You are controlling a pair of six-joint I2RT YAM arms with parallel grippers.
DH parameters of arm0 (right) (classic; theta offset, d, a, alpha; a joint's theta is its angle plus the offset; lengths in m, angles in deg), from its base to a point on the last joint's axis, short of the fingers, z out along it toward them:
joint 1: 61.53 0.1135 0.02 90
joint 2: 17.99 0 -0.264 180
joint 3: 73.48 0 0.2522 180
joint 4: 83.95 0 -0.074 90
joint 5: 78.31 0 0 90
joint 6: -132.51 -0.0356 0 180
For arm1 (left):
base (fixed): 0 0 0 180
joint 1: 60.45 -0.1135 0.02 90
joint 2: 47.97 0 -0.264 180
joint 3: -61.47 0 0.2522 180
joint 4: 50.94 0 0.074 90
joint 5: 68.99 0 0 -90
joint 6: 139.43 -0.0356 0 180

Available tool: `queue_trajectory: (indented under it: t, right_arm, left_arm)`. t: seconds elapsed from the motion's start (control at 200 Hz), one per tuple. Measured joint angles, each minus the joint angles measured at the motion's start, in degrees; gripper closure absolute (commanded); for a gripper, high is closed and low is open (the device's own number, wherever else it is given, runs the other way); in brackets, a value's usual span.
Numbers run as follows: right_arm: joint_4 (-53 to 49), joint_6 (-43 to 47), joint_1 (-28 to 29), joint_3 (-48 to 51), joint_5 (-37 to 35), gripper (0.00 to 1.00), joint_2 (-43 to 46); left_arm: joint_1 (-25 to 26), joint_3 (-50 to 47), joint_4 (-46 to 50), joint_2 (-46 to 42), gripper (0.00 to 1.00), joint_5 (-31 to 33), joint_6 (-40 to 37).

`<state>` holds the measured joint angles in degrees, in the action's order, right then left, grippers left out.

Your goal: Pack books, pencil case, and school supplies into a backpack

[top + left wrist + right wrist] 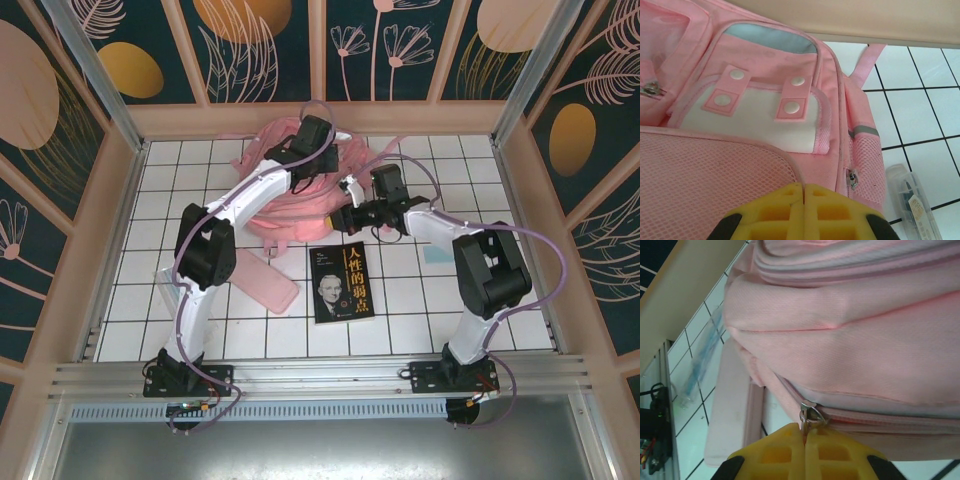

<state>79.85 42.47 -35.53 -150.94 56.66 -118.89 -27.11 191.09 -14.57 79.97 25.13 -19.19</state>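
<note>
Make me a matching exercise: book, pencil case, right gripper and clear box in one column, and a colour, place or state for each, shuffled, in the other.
1. book
2. pencil case
3. right gripper
4. clear box

A. shut on the zipper pull
B. by the mesh side of the backpack
C. black cover, face up
D. pink, left of the book

Pairs: 1-C, 2-D, 3-A, 4-B
</note>
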Motion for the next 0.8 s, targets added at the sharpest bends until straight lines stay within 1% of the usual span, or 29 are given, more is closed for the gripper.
queue_trajectory:
  t: [0.095,0.245,0.28,0.3,0.345,0.415,0.44,0.45,0.465,0.49,0.54,0.555,0.565,0.575,0.605,0.695,0.746,0.801]
  right_arm:
    - [0.96,-3.85,2.1,0.0,-0.79,1.0,0.0]
    - [5.57,-10.34,5.68,0.0,-2.69,1.0,-0.17]
    - [6.19,-11.37,6.16,0.0,-3.52,0.92,-0.17]
    - [6.43,-11.96,6.32,0.0,-3.87,0.86,-0.17]
    - [6.49,-13.07,6.34,0.0,-5.03,0.69,-0.17]
    - [6.23,-14.99,5.97,0.11,-6.49,0.52,0.02]
    - [6.27,-15.23,5.75,0.35,-6.67,0.48,0.33]
    - [6.23,-15.91,5.49,0.55,-7.02,0.44,0.57]
    - [6.25,-15.91,5.22,0.83,-7.23,0.42,0.94]
    - [6.23,-17.25,4.59,1.57,-7.63,0.36,1.7]
    - [6.4,-18.84,2.91,3.58,-8.07,0.31,3.89]
    - [6.38,-20.17,2.14,4.26,-8.46,0.27,4.63]
    - [6.49,-20.2,1.68,4.74,-8.57,0.26,5.2]
    - [6.51,-20.76,1.22,5.22,-8.57,0.21,5.73]
    - [6.58,-22.14,-0.24,6.51,-9.2,0.18,7.26]
    - [6.34,-26.62,-3.96,8.83,-12.17,0.16,10.45]
    - [6.36,-28.37,-4.79,9.44,-13.7,0.12,11.02]
    - [6.75,-30.42,-4.92,10.25,-15.08,0.11,11.06]
  left_arm:
    - [0.04,-1.36,-1.05,0.0,1.0,-0.74,1.18]
    - [-0.02,-1.57,-2.6,0.0,1.0,-1.64,2.45]
    - [-0.07,-1.57,-2.8,0.0,1.0,-1.73,2.49]
    - [-0.07,-1.57,-2.86,0.0,1.0,-1.75,2.49]
    - [-0.07,-1.66,-3.08,0.0,1.0,-1.77,2.49]
    - [-0.09,-1.9,-3.61,0.0,1.0,-2.14,2.64]
    - [-0.11,-2.01,-3.74,0.0,1.0,-2.25,2.69]
    - [-0.13,-2.1,-3.8,0.0,1.0,-2.32,2.73]
    - [-0.13,-2.23,-3.96,0.0,1.0,-2.38,2.84]
    - [-0.15,-2.45,-4.07,-0.02,1.0,-2.45,2.91]
    - [-0.24,-3.15,-4.9,-0.07,1.0,-2.86,3.1]
    - [-0.24,-3.39,-5.27,-0.09,1.0,-2.95,3.15]
    - [-0.24,-3.54,-5.4,-0.13,1.0,-3.06,3.17]
    - [-0.24,-3.78,-5.68,-0.2,1.0,-3.13,3.28]
    - [-0.24,-4.46,-6.19,-0.42,1.0,-3.32,3.41]
    - [-0.24,-6.56,-7.06,-1.55,1.0,-3.89,3.93]
    - [-0.24,-7.23,-7.3,-2.19,1.0,-4.2,4.17]
    - [-0.33,-7.69,-7.5,-2.8,1.0,-4.57,4.63]
